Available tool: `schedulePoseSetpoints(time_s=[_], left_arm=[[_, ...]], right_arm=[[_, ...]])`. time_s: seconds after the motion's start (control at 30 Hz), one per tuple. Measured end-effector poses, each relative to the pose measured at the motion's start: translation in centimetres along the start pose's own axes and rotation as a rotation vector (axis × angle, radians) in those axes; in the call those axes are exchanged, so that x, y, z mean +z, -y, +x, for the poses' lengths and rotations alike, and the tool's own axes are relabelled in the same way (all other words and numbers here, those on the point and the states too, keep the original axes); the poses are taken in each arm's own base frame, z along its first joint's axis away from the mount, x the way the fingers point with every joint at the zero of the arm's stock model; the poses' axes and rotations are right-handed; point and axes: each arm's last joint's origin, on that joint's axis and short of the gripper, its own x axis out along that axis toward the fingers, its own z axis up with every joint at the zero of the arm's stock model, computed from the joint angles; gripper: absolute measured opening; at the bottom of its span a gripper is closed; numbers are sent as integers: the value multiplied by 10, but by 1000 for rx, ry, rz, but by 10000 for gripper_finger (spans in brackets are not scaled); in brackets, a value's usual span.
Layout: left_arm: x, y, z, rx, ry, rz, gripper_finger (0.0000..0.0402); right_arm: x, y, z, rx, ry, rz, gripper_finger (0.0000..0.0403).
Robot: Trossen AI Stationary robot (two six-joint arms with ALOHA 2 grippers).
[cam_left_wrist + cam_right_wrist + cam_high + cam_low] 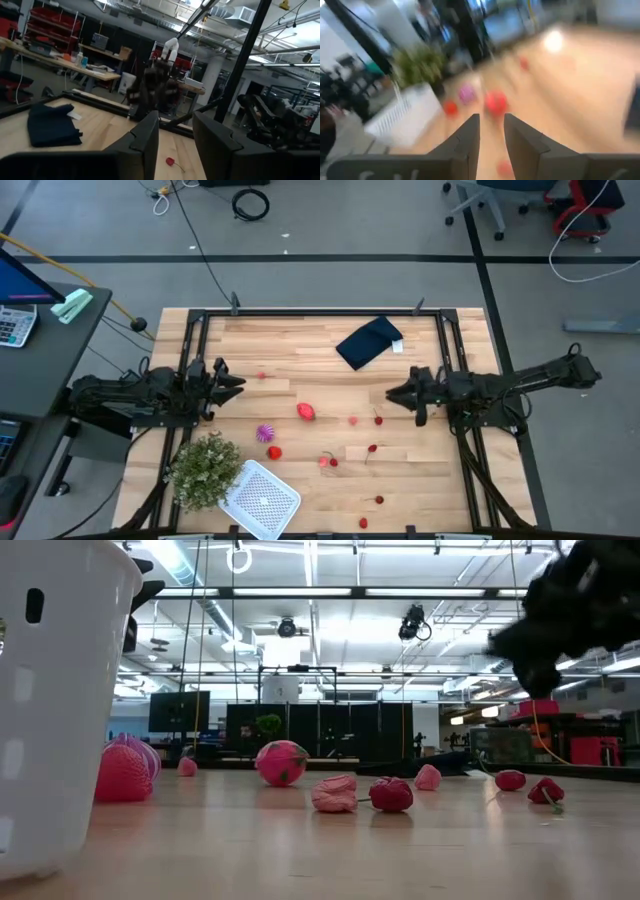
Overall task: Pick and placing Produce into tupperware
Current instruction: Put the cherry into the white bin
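So far nothing has gone in: the white, roughly square perforated plastic tupperware (262,498) sits at the front edge of the bench, left of centre, and I see no fruit inside it in the high view. All the small toy produce lies scattered on the light wooden bench (300,345). The larger red strawberry-like piece (306,412) is near the middle, the spiky magenta piece (265,432) and a small red fruit (274,451) lie between it and the tupperware, and several cherry-sized red pieces (372,448) spread toward the right half and the front edge.

My left end effector (234,382) hovers over the left side of the bench with its fingers (145,137) spread and holding nothing. My right end effector (393,394) hangs over the right-centre, pointing toward the strawberry-like piece; its fingers (469,135) stand apart with a narrow gap, also empty.

I judge the whole job is still ahead: every piece remains to be picked and placed.
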Motion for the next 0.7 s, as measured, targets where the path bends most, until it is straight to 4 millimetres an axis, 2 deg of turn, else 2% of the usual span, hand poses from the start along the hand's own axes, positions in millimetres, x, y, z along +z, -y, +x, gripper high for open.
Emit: schedulePoseSetpoints(time_s=[0.17, 0.4, 0.7], left_arm=[[1, 0, 0, 6, 13, 61, 121], [7, 0, 0, 71, 83, 162, 121], [6, -1, 0, 90, 85, 177, 118]], right_arm=[[-17, 8, 11, -107, -139, 93, 96], [-44, 14, 23, -190, -341, 72, 96], [-53, 12, 34, -171, -346, -79, 109]])
